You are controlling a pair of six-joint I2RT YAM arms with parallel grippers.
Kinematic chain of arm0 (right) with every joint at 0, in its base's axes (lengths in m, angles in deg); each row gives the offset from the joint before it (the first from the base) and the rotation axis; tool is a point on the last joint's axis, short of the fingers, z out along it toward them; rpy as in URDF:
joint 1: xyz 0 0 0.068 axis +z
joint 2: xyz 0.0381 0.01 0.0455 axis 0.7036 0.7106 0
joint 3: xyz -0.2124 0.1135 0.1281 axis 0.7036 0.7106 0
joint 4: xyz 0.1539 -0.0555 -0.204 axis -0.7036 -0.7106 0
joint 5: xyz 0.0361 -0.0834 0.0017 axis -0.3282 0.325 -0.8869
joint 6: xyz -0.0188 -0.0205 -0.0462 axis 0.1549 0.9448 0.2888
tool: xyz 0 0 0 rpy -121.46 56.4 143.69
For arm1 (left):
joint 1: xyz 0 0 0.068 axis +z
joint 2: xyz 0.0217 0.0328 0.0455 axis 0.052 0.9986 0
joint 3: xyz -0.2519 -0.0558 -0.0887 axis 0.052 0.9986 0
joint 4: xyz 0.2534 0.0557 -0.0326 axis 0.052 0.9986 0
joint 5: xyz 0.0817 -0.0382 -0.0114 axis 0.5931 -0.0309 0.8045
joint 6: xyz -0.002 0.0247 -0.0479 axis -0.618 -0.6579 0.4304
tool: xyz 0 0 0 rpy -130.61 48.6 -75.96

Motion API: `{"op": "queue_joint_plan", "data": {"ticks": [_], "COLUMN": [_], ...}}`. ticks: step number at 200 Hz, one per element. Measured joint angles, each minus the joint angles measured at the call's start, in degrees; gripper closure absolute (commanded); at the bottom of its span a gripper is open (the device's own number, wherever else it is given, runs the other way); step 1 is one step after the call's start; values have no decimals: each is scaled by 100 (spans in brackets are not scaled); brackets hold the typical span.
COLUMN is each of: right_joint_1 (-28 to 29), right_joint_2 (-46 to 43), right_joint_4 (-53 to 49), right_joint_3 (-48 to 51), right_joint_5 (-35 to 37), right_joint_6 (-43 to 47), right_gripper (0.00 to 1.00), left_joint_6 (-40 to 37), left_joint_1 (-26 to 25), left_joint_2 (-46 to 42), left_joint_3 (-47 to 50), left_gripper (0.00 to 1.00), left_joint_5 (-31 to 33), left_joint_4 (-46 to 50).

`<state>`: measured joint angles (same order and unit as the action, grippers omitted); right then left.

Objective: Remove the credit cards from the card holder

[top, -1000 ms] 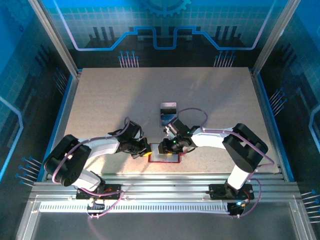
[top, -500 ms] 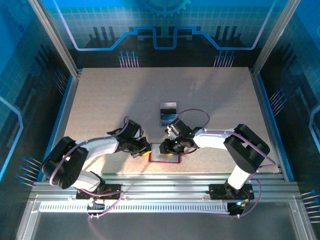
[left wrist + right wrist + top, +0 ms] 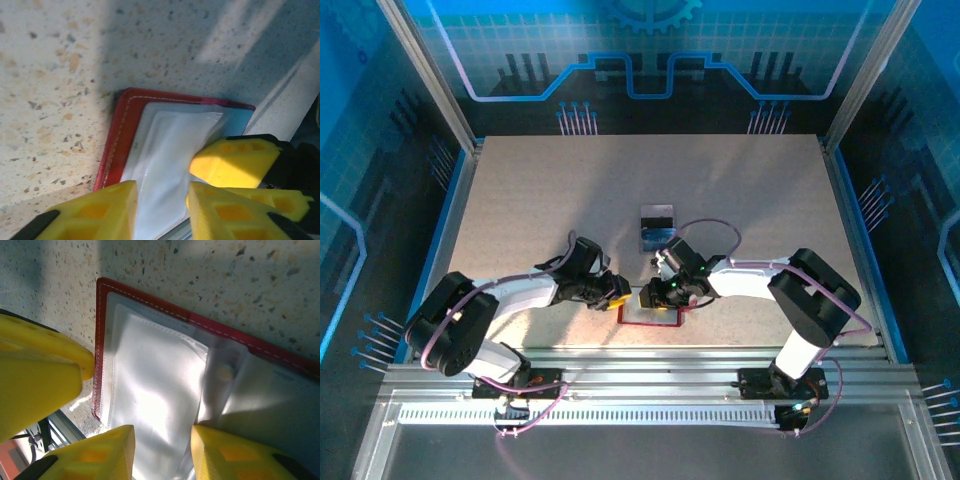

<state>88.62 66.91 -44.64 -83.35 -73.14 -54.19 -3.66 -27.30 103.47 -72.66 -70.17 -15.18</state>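
**A:** How far along is this?

**B:** Partway, I judge. A small pile of credit cards [image 3: 656,228] lies out on the table [image 3: 540,200], at twelve o'clock from the card holder [image 3: 660,316] and well apart from it. Dark and blue faces show in the pile, but I cannot tell how many there are.

**A:** And the holder itself?

**B:** It lies spread open, inside up, at the six o'clock edge of the table. The wrist views show pale pockets and a strip of light blue at one corner. I cannot tell whether that strip is a card or lining, so I would not call the pockets empty yet.

**A:** Which way does it lie?

**B:** From overhead, its long axis runs nine to three o'clock. The pile of cards runs the other way, twelve to six.

**A:** The grippers?

**B:** The left gripper [image 3: 617,296] sits at the holder's ten o'clock corner. Its fingers are parted with nothing between them, and the pale pocket shows below the gap. The right gripper [image 3: 648,296] is just beside it, over the twelve o'clock edge, and its fingers stand apart too. A pale pocket sheet seems to run into that gap. I cannot tell whether it is pinched.
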Motion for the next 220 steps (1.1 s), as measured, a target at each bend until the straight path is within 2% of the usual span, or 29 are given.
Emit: {"op": "queue_joint_plan", "data": {"ticks": [29, 72, 145, 220], "right_joint_1": [-15, -48, -85, -96], "right_joint_2": [-31, -68, -85, -111], "right_joint_4": [68, 72, 101, 105], "right_joint_3": [57, 103, 136, 157], "right_joint_5": [-26, -33, -57, -72], "right_joint_6": [-17, -22, -22, -37], "right_gripper": [64, 64, 64, 64], "left_joint_6": [55, 153, 184, 393], "left_joint_1": [-7, -46, -109, -168], "left_joint_2": [35, 92, 238, 435], "left_joint_3": [109, 203, 205, 203], "left_gripper": [64, 75, 79, 79], "left_joint_5": [-59, -177, -282, -437], "left_joint_4": [-92, -251, -472, -870]}}
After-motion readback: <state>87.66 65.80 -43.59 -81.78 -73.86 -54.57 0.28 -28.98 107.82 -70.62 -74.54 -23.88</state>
